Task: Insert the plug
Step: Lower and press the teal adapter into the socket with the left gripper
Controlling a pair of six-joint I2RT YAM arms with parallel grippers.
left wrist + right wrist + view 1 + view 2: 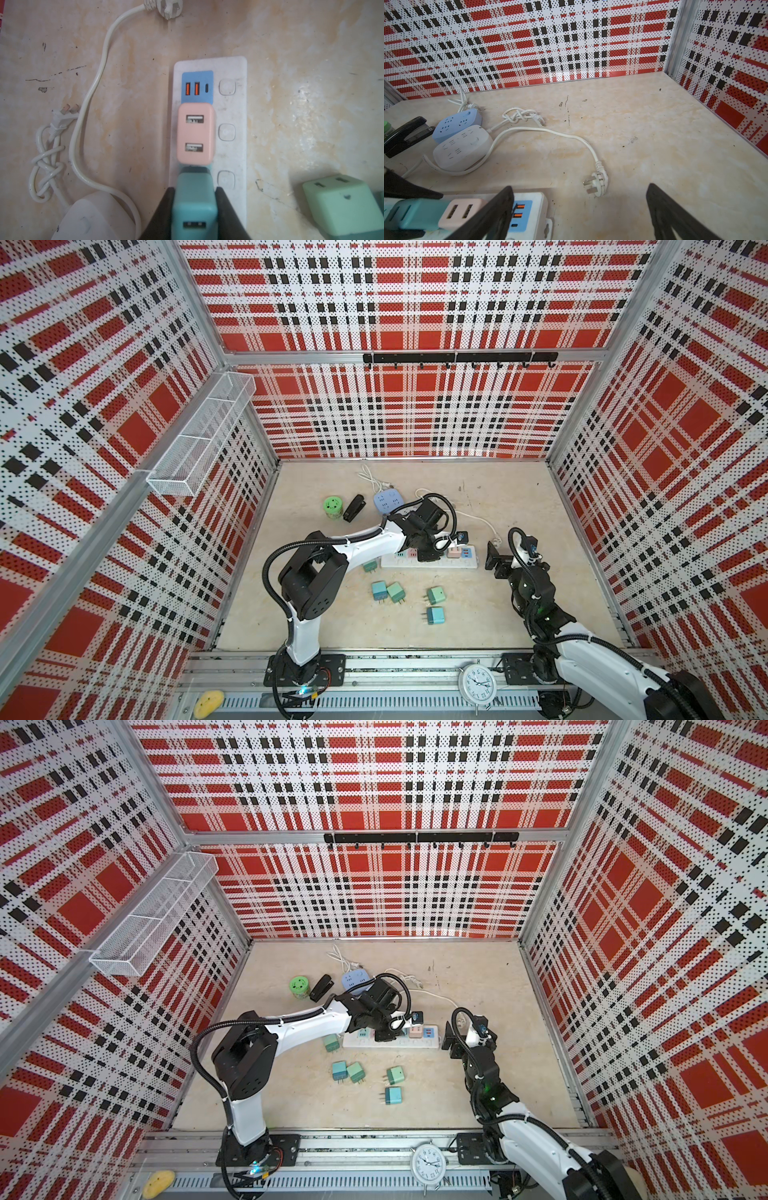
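Note:
My left gripper [194, 190] is shut on a teal plug [194, 207], one black finger on each side. The plug stands over the white power strip [230, 108], right beside a pink plug [195, 134] that sits in the strip. The teal plug's prongs are hidden beneath it. In both top views the left gripper [428, 549] hovers over the middle of the strip [432, 563] [415, 1043]. My right gripper [579, 187] is open and empty at the strip's right end [492, 558], close to the blue USB panel [520, 216].
Several loose teal and green plugs [435, 594] [379, 590] lie in front of the strip. Behind it are a white socket block [463, 148], a blue one [456, 124], a black stapler [354, 508], a green can [333, 508] and white cords ending in a plug [598, 182].

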